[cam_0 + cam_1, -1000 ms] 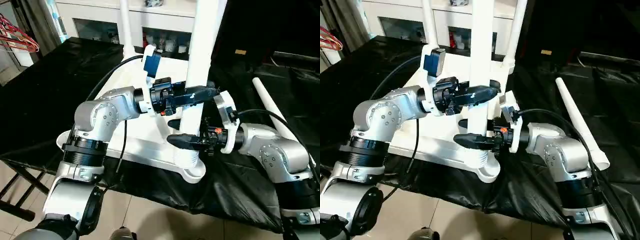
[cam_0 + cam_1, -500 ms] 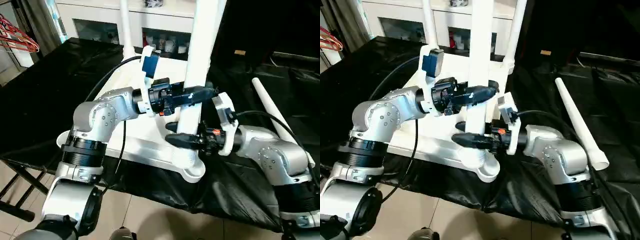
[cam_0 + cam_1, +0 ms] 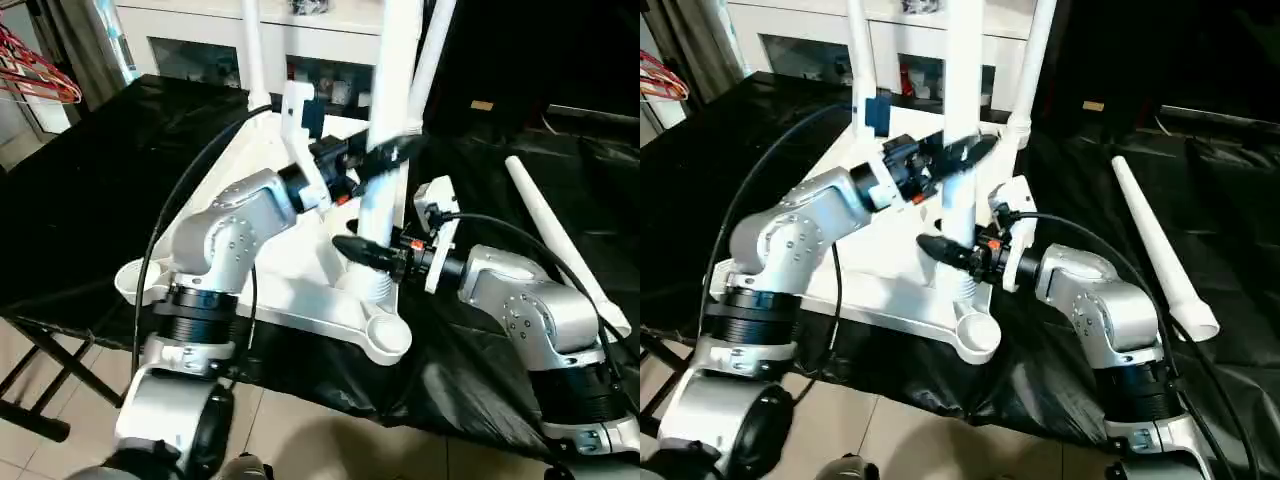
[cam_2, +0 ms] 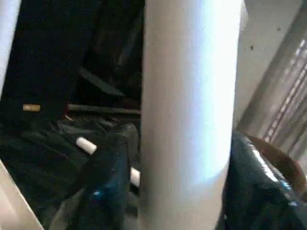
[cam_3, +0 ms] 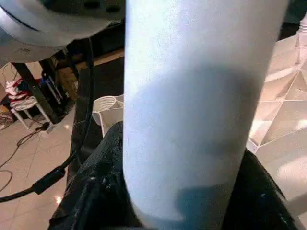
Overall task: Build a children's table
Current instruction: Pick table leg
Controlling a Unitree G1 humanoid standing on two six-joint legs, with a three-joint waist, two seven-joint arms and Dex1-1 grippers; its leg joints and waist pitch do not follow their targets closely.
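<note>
Two white tapered legs [image 3: 857, 55] already stand in the upturned white plastic tabletop [image 3: 880, 300], the right [image 3: 945, 248] claw grips a third leg [image 3: 962, 110] while the left closes around it, and a fourth [image 3: 1160, 250] lies loose on the black-covered table [image 3: 1240, 200].

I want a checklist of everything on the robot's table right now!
Surface: work table, under a black cover.
Job's things: white table top upside down; two legs standing at the far corners; one leg upright, held by the right gripper; one spare leg lying on the cover.
Clutter: nothing seen.
Grippers: right gripper shut on the held leg, left gripper part open around it and closing.
Cables: black cables run along both arms.
Surroundings: white cabinet, red hangers, tiled floor.
</note>
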